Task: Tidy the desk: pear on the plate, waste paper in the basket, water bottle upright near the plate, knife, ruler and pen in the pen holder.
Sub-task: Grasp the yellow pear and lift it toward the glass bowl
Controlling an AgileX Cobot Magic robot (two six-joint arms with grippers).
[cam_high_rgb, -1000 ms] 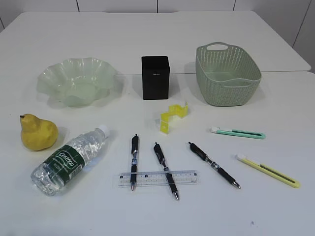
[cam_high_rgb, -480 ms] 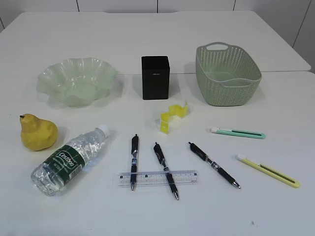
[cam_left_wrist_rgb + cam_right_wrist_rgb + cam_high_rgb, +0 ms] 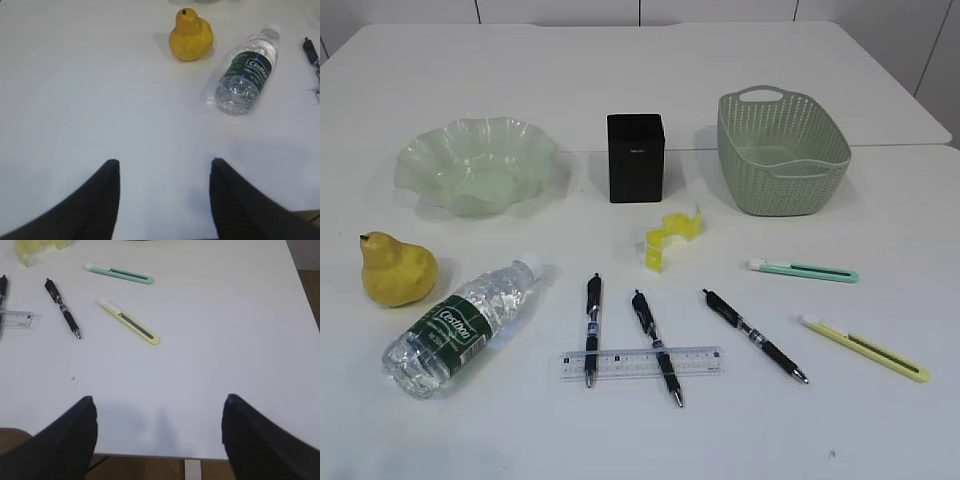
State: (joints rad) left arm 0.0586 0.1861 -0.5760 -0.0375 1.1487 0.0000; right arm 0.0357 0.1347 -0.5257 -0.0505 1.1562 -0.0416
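Both empty: left pincer (image 3: 165, 167) spread apart, right pincer (image 3: 159, 405) spread wider. Ahead of the left: pear (image 3: 190, 35), toppled bottle (image 3: 247, 71) just right of it. Ahead of the right: yellow knife (image 3: 128, 321), green knife (image 3: 119, 274), pen (image 3: 62, 308). Likely to roll off if nudged: round bottle.

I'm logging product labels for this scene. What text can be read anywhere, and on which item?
"C'estbon": white lettering on the water bottle's green label.
Ruler: markings too small to read.
Pen holder: a tiny front mark, unreadable.
Pens' barrel print: too blurred to read.
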